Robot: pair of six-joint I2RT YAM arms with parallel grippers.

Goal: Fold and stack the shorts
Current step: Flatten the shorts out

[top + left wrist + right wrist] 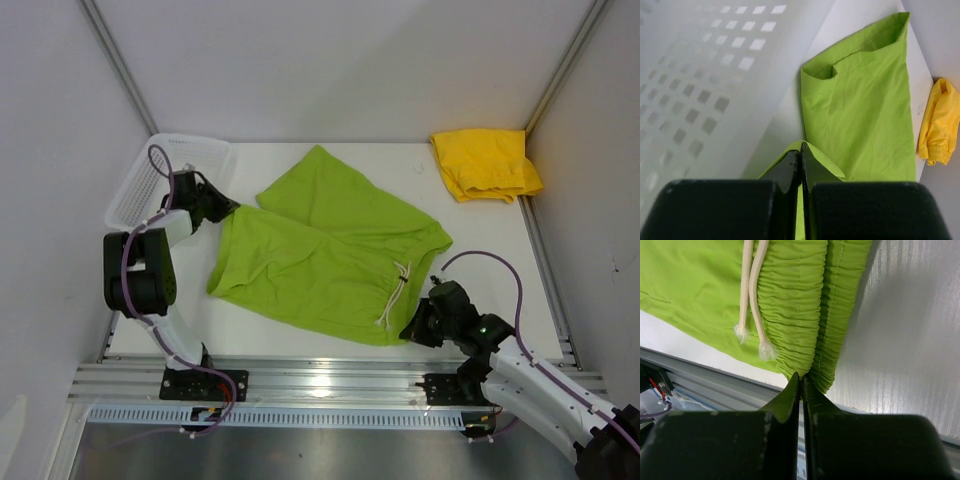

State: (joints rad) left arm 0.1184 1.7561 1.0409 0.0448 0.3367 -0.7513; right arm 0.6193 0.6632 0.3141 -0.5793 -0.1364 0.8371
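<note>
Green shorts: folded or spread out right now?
Spread, not folded: the green shorts lie flat on the table, both legs apart. The left gripper pinches a leg hem, the right gripper the waistband.

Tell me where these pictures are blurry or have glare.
Top external: sharp, with glare on the near metal rail. Left wrist: the mesh basket wall is blurred, the lime green shorts crisp. Right wrist: the drawstring is in focus.
</note>
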